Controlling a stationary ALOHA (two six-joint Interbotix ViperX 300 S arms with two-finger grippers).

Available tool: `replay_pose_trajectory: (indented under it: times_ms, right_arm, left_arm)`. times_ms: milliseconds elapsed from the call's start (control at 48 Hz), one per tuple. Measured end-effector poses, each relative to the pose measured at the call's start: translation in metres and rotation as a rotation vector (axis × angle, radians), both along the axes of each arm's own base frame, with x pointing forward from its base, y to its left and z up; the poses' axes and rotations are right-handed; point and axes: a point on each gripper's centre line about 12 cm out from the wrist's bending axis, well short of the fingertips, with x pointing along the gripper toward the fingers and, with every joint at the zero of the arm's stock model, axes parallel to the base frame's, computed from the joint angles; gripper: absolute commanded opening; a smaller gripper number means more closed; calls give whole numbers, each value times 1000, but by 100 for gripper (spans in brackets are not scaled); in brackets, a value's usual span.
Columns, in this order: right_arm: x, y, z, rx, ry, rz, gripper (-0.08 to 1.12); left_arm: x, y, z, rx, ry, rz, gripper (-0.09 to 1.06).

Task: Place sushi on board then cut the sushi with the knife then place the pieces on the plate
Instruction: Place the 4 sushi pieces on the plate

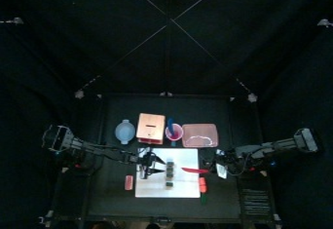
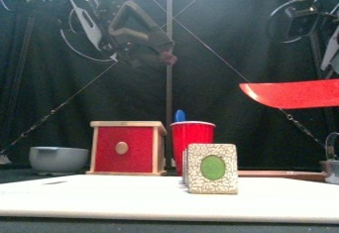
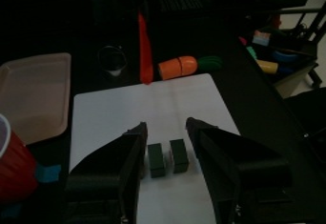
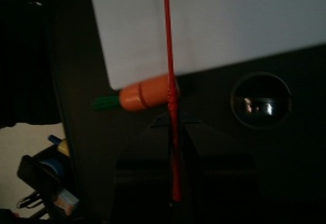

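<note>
A dark green sushi roll (image 2: 211,169) stands on the white cutting board (image 2: 119,198), near its middle (image 1: 166,171). My left gripper (image 3: 167,137) hangs open above the roll (image 3: 167,158), one jaw on each side and well clear of it in the front view (image 2: 143,41). My right gripper (image 1: 213,169) is shut on the red knife (image 2: 292,93), holding it over the board's right side (image 4: 167,56). The pink plate (image 1: 200,135) lies at the back right, off the board.
A wooden box (image 2: 127,148) with a red drawer front, a red cup (image 2: 192,141) with a blue knife (image 2: 180,116) and a blue-grey bowl (image 2: 58,159) stand behind the board. A toy carrot (image 4: 143,92) and a metal pail (image 4: 261,96) lie just off the board's right edge.
</note>
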Motion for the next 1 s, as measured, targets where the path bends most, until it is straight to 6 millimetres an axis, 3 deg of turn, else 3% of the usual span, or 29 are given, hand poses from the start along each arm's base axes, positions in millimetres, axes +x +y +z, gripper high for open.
replay_pose_trajectory:
  times_ms: [500, 708, 854, 1000]
  right_arm:
    - [-10, 1, -15, 32, 71, -45, 71]
    - [-12, 1, -11, 22, 100, -30, 75]
    - [-1, -2, 3, -16, 40, -29, 76]
    - [24, -10, 13, -133, -43, -6, 77]
  left_arm:
    - [5, 7, -18, 1, 42, 21, 77]
    - [3, 8, -21, 3, 49, 23, 77]
    - [-1, 11, -26, 2, 65, 32, 77]
    - [-4, 12, -28, 1, 54, 33, 77]
